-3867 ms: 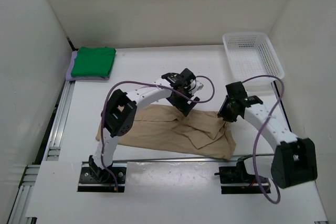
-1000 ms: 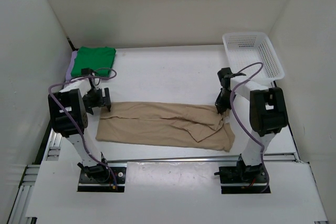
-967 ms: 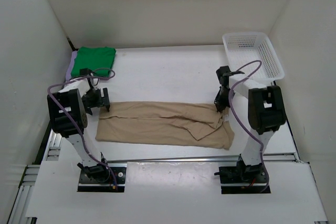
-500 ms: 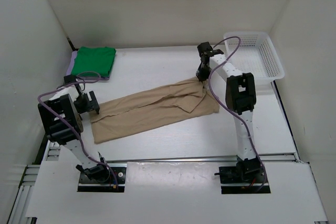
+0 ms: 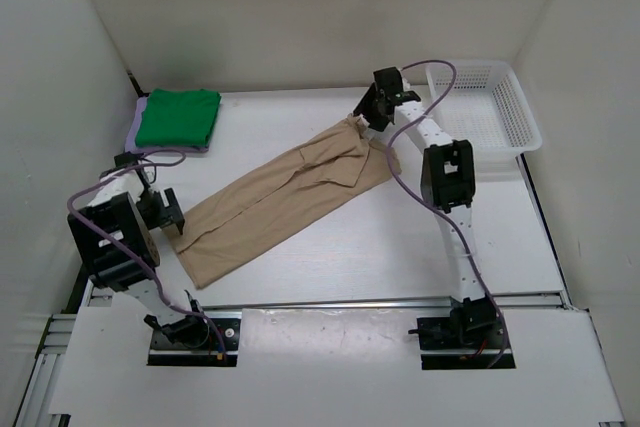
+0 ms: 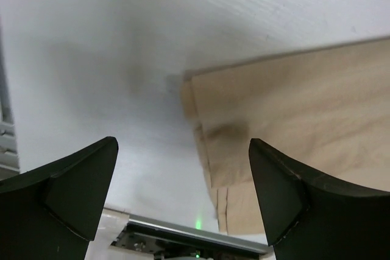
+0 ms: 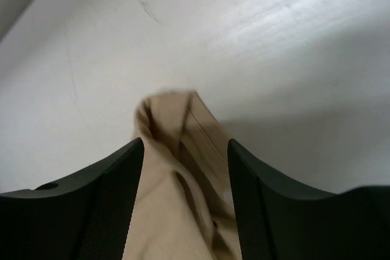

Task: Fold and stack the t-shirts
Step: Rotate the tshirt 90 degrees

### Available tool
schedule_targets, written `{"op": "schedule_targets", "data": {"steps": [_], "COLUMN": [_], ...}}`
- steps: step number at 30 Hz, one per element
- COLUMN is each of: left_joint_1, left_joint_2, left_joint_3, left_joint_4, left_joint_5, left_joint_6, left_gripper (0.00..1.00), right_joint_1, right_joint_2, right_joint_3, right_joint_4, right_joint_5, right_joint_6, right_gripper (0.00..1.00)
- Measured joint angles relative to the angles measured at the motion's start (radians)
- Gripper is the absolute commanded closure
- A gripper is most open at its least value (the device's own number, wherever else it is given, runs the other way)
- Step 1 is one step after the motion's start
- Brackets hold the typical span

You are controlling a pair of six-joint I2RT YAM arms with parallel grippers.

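Tension first: right gripper point(image 5: 364, 115) is pinching tan trousers point(image 5: 285, 192) at 1 o'clock; left gripper point(image 5: 168, 213), hanging spread, should be clamping 8 o'clock corner.

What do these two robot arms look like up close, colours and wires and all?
Both the left arm and right arm have white links joined by chunky black joint blocks, with a purple cable looping along each. The left gripper and right gripper are black, each with two matte wedge-shaped fingers.

Right end effector point(image 5: 364, 119) dragged tan trousers point(image 5: 285, 192) rearward (now diagonal).
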Motion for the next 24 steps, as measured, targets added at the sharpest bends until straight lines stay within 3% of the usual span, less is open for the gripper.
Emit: {"op": "schedule_targets", "data": {"steps": [4,9,12,18,22,24], "left_joint_1": [0.031,0.055,0.069,0.105,0.123,0.129], "left_joint_2": [-0.062,-0.152,-0.191,-0.214,-0.237,-0.24], "left_joint_3": [0.05,0.106,0.108,0.105,0.093,0.093], "left_joint_4": [-0.053,-0.052,-0.056,-0.065,-0.081,-0.09], "left_joint_5": [0.036,0.085,0.11,0.119,0.119,0.119], "left_joint_6": [0.004,0.005,0.005,0.005,0.005,0.005], "left_gripper": [0.01,0.01,0.01,0.01,0.01,0.01], "right_joint_1": [0.0,0.021,0.055,0.093,0.08,0.078], "right_joint_2": [-0.223,-0.57,-0.7,-0.642,-0.582,-0.544], "right_joint_3": [-0.243,-0.524,-0.68,-0.963,-0.917,-0.872], "right_joint_4": [-0.019,-0.025,-0.032,-0.05,-0.055,-0.069], "right_joint_5": [0.032,0.1,0.126,0.123,0.148,0.161], "right_joint_6": [-0.038,-0.032,0.061,0.339,0.471,0.518], "right_gripper": [0.36,0.47,0.52,0.48,0.42,0.48]}}
